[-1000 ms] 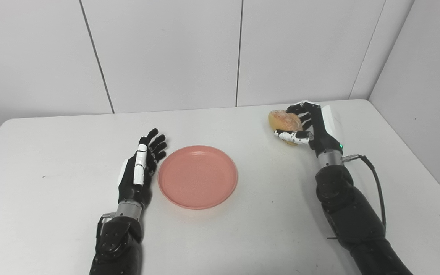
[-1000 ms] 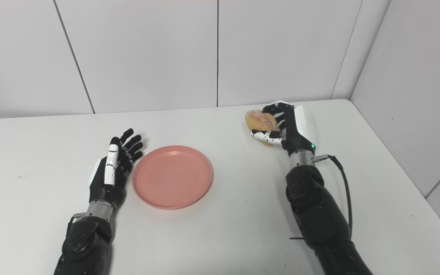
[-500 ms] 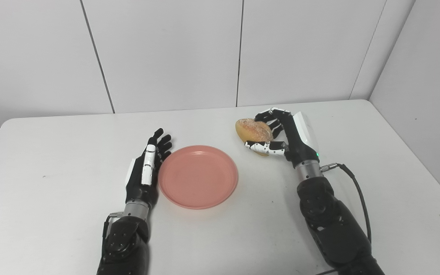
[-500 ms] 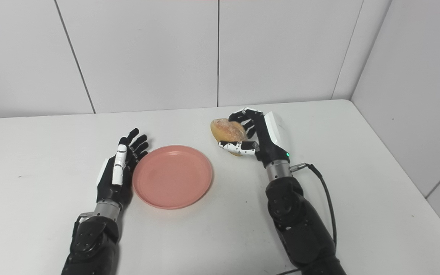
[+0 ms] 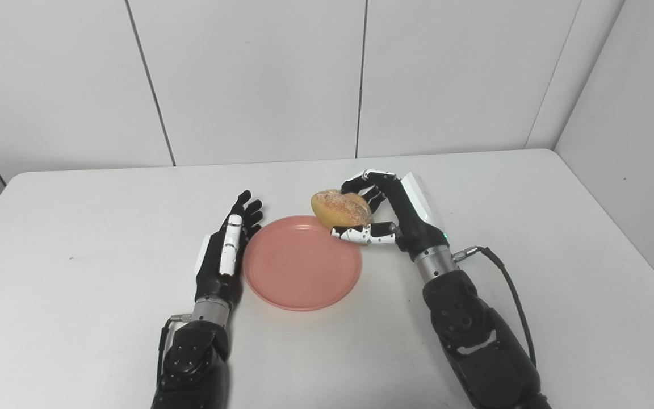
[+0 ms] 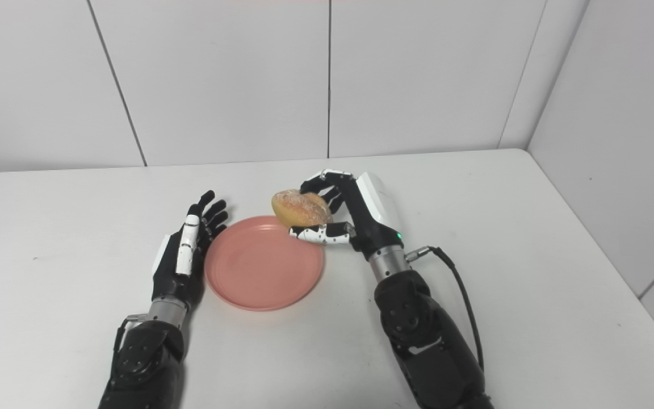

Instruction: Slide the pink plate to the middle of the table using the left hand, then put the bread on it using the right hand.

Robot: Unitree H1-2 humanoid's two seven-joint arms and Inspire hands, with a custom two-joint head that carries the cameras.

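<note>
While the right hand (image 5: 395, 218) grips the bread (image 5: 342, 208) between curled fingers and thumb, above the far right rim of the pink plate (image 5: 302, 262), the left hand (image 5: 225, 255) lies open, fingers straight, holding nothing, against the plate's left edge on the table (image 5: 77, 295).

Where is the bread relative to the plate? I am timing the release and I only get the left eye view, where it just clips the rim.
Observer: In the right eye view the bread sits further in, its left end near the pink plate's midline, but only over the far rim. The right hand is shut on it.
Operator: Is the left hand in the way?
Observer: No. In that view the left hand is open beside the left rim, well apart from the bread. I cannot tell whether it touches the rim.
</note>
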